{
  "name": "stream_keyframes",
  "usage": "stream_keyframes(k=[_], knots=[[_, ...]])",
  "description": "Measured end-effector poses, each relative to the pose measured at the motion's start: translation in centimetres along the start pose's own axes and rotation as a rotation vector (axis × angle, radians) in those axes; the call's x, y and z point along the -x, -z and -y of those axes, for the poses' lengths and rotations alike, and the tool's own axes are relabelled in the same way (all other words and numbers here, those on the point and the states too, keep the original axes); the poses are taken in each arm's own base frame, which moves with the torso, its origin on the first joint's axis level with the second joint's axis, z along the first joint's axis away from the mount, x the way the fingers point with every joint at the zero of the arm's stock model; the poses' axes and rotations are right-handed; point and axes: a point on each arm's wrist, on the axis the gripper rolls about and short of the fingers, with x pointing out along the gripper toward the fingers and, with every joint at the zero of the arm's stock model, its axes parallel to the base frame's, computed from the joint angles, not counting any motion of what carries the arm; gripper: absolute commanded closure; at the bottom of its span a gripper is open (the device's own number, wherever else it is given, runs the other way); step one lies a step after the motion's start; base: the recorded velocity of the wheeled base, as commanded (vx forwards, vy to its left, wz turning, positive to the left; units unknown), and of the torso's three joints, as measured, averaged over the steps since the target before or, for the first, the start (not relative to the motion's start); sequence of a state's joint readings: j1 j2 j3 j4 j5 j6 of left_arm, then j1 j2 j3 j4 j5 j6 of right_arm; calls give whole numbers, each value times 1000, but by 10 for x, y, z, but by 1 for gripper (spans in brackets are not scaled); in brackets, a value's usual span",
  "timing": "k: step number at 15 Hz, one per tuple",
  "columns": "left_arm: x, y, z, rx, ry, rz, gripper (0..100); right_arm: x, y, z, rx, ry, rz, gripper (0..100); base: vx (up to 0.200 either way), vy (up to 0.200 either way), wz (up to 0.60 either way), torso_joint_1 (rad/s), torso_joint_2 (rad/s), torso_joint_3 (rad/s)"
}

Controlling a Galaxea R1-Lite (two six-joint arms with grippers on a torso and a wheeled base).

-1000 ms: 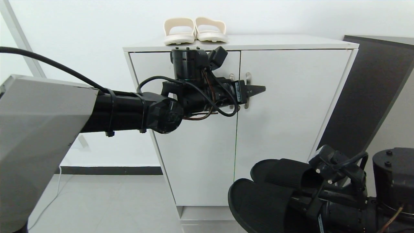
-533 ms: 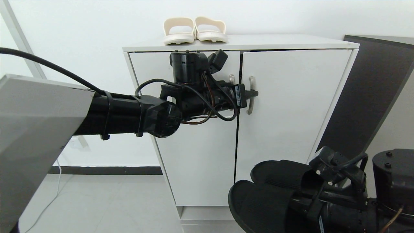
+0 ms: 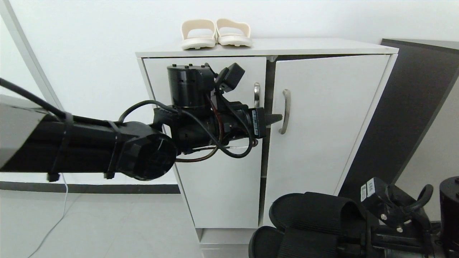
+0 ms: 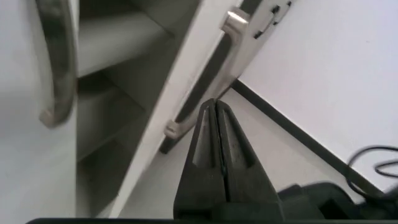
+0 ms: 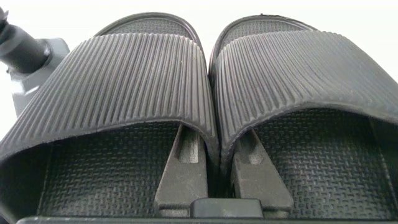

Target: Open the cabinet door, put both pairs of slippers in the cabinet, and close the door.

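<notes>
**A:** What is on the left side?

**B:** The left gripper (image 3: 275, 118), on its long black arm, is held across the front of the cabinet (image 3: 322, 46). It is in front of the left door (image 3: 215, 186). Its jaws are pressed together and nothing is between them (the left wrist view shows this well). The tip is just beside the handle (image 3: 285, 111) of the right door (image 3: 322, 125). I cannot tell if it touches the handle.

**A:** And the doors?

**B:** The left door is shut. The right door stands a little ajar, with a dark gap between the two doors. In the left wrist view, shelves (image 4: 106, 37) can be seen inside.

**A:** Where are the slippers?

**B:** The beige slippers (image 3: 215, 34) stand side by side on top of the cabinet, above the left door. The black slippers (image 3: 315, 222) are low on the right, in front of the right door, and the right gripper (image 5: 217, 134) holds them. One finger goes into each slipper under its strap. The jaws are clamped on the two inner walls, so the pair is pressed together.
</notes>
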State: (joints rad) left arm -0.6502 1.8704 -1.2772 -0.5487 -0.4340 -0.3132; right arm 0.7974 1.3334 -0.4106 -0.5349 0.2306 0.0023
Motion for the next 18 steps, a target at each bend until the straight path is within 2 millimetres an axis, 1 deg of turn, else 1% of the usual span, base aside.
stream_keyframes(k=[2,4,6,8,11,15,18], knots=[[13,-1,11,-5,13,5,100,2,0,-1,4,0,6,100,0,0,0,0,0,0],[24,-7,17,-14,15,26,100,3,0,-1,4,0,8,100,0,0,0,0,0,0],[29,-14,10,-14,-7,44,100,3,0,-1,6,1,9,100,0,0,0,0,0,0],[28,-18,-1,-15,-33,60,100,4,1,-1,16,2,8,100,0,0,0,0,0,0],[17,-26,-15,-16,-48,86,100,4,1,-1,20,2,7,100,0,0,0,0,0,0],[-10,-35,-29,-30,-38,122,100,3,2,-1,23,1,2,100,0,0,0,0,0,0],[-26,-32,-36,-29,-32,123,100,3,4,-1,35,-2,-5,100,0,0,0,0,0,0]])
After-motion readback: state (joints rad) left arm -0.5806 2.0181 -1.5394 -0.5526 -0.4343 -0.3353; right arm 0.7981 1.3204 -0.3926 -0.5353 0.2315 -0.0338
